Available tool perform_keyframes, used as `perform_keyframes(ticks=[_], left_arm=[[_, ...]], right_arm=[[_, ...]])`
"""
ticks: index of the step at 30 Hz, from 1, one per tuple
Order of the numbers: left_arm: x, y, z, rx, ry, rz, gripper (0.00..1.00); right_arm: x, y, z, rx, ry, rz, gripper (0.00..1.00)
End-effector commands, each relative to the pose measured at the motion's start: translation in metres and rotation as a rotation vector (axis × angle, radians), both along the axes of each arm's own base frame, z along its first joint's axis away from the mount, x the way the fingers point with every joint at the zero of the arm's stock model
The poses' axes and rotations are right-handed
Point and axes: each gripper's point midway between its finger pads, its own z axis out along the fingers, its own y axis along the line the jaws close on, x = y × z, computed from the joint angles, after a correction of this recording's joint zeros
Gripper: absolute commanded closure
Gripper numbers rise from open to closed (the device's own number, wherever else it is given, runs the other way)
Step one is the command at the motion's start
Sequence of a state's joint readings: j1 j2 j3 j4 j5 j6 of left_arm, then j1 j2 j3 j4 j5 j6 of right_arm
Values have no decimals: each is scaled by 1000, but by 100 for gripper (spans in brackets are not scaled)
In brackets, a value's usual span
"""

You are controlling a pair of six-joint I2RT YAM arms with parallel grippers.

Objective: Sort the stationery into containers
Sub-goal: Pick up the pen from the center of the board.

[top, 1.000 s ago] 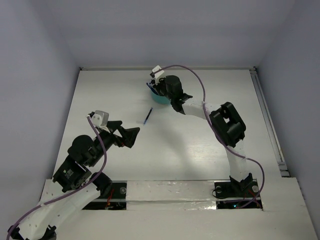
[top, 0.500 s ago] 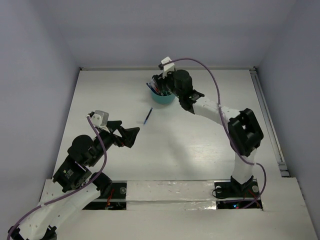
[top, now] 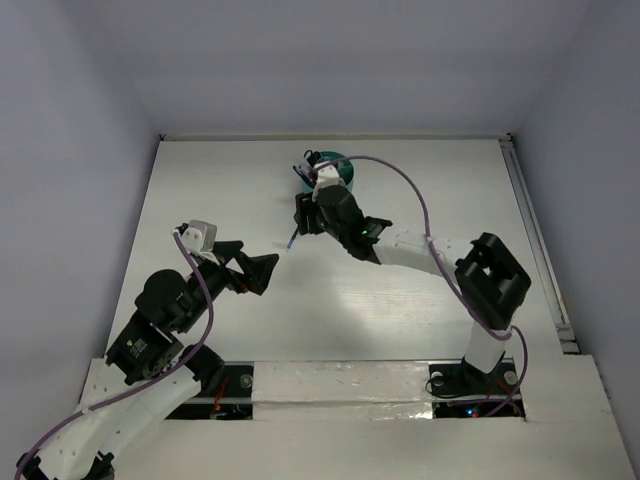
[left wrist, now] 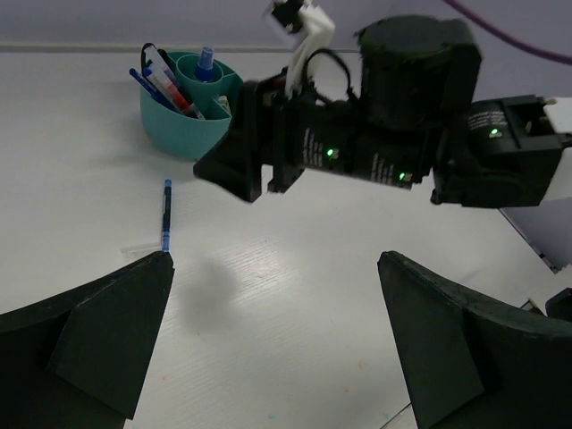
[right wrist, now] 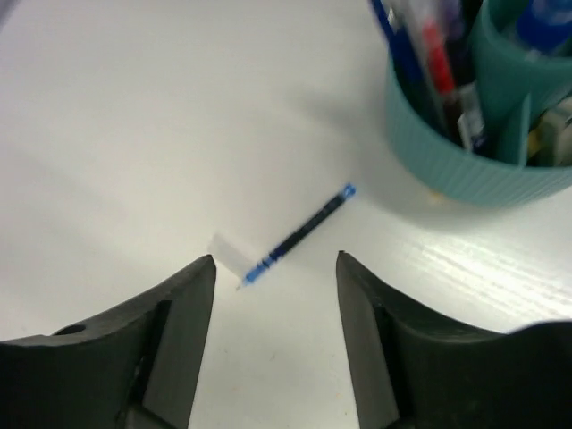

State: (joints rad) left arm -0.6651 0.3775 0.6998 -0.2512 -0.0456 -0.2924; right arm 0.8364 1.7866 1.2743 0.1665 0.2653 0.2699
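Note:
A round teal cup (top: pixel 335 170) stands at the back middle of the table, split by dividers, with several blue, black and red pens upright in it (left wrist: pixel 165 85). One dark blue pen (top: pixel 291 239) lies flat on the table in front of the cup (right wrist: pixel 474 152). My right gripper (top: pixel 303 216) hovers well above this pen (right wrist: pixel 299 234), open, with nothing between its fingertips (right wrist: pixel 275 257). My left gripper (left wrist: pixel 275 259) is open and empty, nearer the front left (top: pixel 262 268), with the pen (left wrist: pixel 165 217) just past its left fingertip.
A small clear pale bit (right wrist: pixel 223 248) lies at the pen's near tip. The right arm's body (left wrist: pixel 402 125) hangs over the table ahead of my left gripper. A metal rail (top: pixel 535 240) runs along the right edge.
My right gripper has left the cup, swung toward the front left and come over the lone pen, its jaws now apart. The left arm has not moved.

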Motion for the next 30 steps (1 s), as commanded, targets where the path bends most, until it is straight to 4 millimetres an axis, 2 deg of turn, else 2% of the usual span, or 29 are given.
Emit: perform_keyframes(ticks=[1, 4, 5, 6, 7, 9, 10, 11, 12, 14, 15, 17, 18, 19, 22, 23, 24, 27, 29, 30], left_arm=[[3, 0, 8, -16, -32, 6, 1], [2, 0, 8, -20, -34, 6, 1], [2, 1, 9, -23, -39, 6, 1], [2, 0, 9, -23, -39, 4, 1], [2, 0, 9, -23, -39, 4, 1], [1, 0, 9, -22, -40, 1, 1], [1, 0, 10, -23, -41, 0, 1], [1, 0, 10, -23, -41, 0, 1], [1, 0, 10, -24, -42, 0, 1], [0, 0, 10, -25, -43, -3, 1], [0, 0, 11, -26, -44, -5, 1], [0, -1, 11, -25, -45, -8, 1], [0, -1, 11, -26, -46, -10, 1], [0, -1, 10, -25, -43, -10, 1], [0, -1, 11, -25, -45, -10, 1], [0, -1, 11, -26, -46, -10, 1], [0, -1, 11, -26, -46, -10, 1], [1, 0, 11, -25, -45, -2, 1], [2, 0, 10, -23, -43, -2, 1], [2, 0, 9, -21, -40, 0, 1]], right_arm=[[1, 1, -22, 26, 71, -92, 36], [5, 10, -40, -64, 72, -61, 38], [7, 14, -39, -115, 68, -28, 39], [8, 15, -51, -155, 85, -19, 40], [9, 17, -53, -174, 83, -4, 46], [10, 15, -56, -260, 85, 29, 52], [11, 16, -62, -295, 87, 46, 63], [11, 15, -65, -364, 62, 100, 68], [6, 25, -66, -378, 52, 189, 68], [2, 29, -69, -487, -24, 343, 67], [-7, 31, -74, -522, -27, 429, 65], [-6, 26, -73, -624, -90, 510, 60], [-9, 27, -73, -617, -85, 571, 58], [-2, 20, -70, -610, -72, 596, 55], [6, 16, -58, -609, -60, 693, 48], [6, 18, -50, -633, -67, 731, 46], [8, 17, -60, -645, -48, 761, 45], [6, 20, -70, -672, -24, 873, 42], [7, 23, -73, -660, -2, 914, 42], [6, 25, -66, -663, -2, 941, 42]])
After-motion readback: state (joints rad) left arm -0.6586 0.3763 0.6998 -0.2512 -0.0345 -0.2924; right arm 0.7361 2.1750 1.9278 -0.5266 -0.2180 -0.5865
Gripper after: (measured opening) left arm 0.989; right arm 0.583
